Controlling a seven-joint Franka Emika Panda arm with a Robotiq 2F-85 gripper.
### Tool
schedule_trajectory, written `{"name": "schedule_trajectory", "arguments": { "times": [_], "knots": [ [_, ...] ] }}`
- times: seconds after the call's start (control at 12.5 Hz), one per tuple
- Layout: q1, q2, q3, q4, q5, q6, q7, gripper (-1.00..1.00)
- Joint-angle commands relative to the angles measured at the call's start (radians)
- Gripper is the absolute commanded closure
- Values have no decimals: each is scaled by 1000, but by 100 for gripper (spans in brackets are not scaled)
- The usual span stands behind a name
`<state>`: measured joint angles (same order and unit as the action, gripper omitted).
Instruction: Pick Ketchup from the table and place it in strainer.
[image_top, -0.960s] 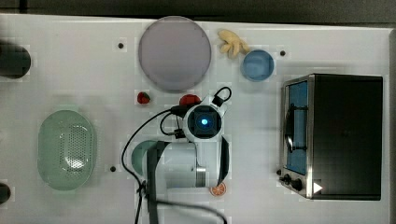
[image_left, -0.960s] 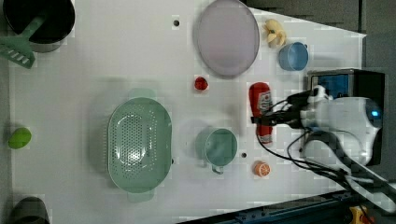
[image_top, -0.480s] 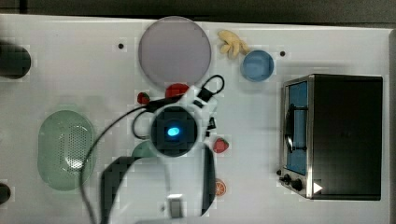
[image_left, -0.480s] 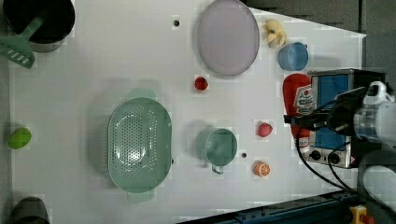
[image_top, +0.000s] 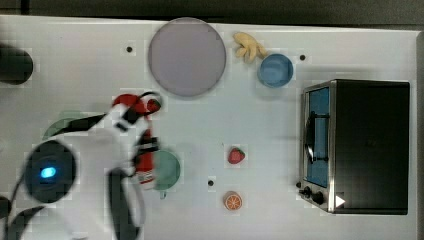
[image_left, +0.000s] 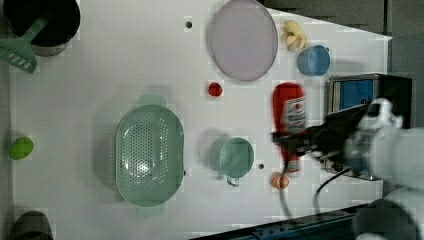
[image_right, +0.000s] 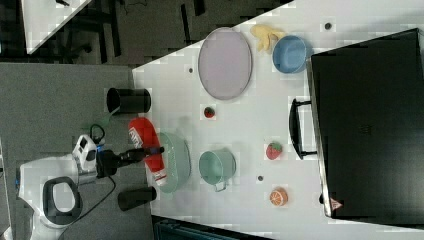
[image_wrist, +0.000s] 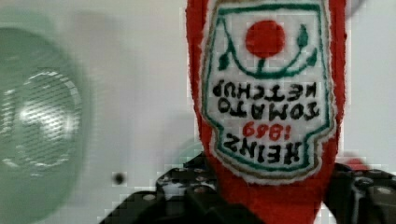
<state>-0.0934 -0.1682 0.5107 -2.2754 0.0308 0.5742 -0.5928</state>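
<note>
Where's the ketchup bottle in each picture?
Top view: ketchup bottle, left of the green cup.
Left view: ketchup bottle, right of the cup.
Right view: bottle, over the strainer's left edge.
Wrist view: bottle, label upside down.
Shared landmark: the green cup.

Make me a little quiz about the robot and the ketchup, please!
1. True or false: the ketchup bottle already lies inside the strainer.
2. What colour is the bowl near the toaster oven? A) blue B) yellow C) black
3. Fill in: the jaws of the gripper are shut on the ____.

Key: 1 false, it is held up, away from the strainer. 2 A. 3 ketchup bottle.
</note>
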Motion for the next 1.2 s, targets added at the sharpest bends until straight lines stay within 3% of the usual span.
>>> {"name": "schedule_trajectory", "arguments": {
  "times": [0.08,0.64,1.2],
  "knots": [
    [22,37,98,1,5,18,299,-21],
    [25,249,265,6,4,287,607,-21],
    [49,512,273,6,-15,521,654,-26]
  ]
}}
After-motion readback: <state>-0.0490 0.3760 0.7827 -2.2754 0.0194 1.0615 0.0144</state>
